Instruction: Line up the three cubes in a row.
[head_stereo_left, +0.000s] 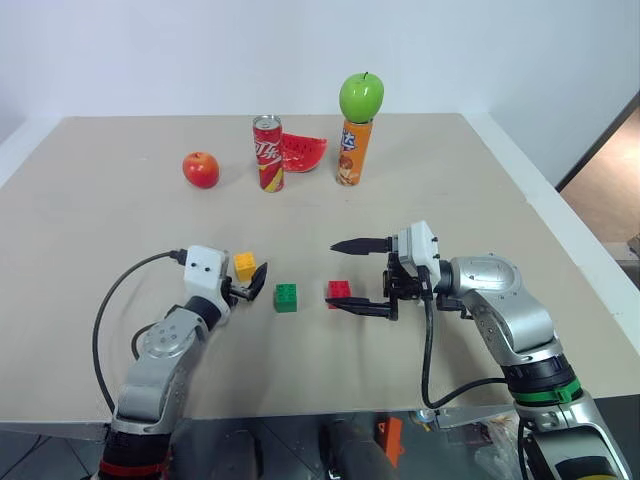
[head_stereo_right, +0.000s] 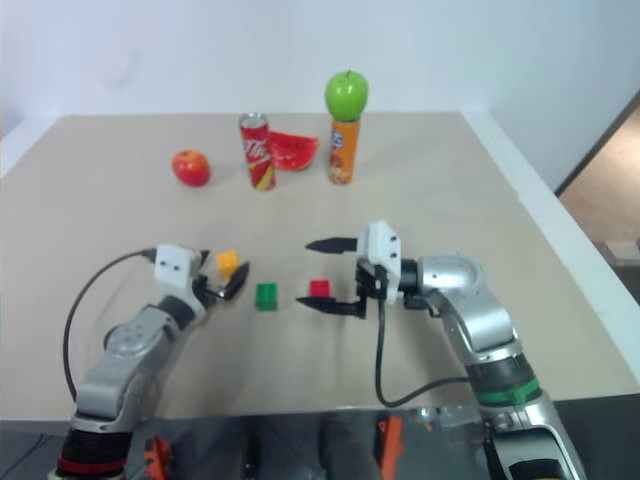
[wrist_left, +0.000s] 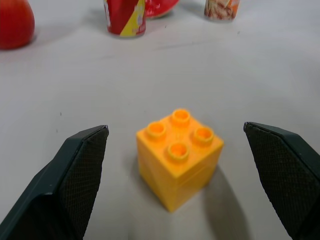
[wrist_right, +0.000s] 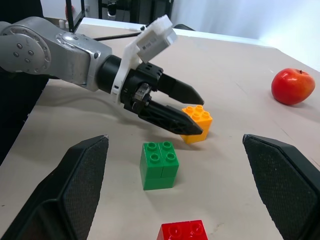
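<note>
Already the three cubes sit close to a row near the front middle of the table (head_stereo_left: 90, 220): the yellow cube (head_stereo_left: 245, 266) on my left, the green cube (head_stereo_left: 286, 297) in the middle, the red cube (head_stereo_left: 339, 291) on my right. Green and red look about level with each other; yellow sits a little farther back, so I judge the line unfinished until yellow is brought into it. My left gripper (head_stereo_left: 254, 283) lies low and level, fingers spread wide to either side of the yellow cube without touching it. My right gripper (head_stereo_left: 360, 277) reaches across toward my left, fingers wide apart, holding nothing, with the red cube between them and apart from both.
</note>
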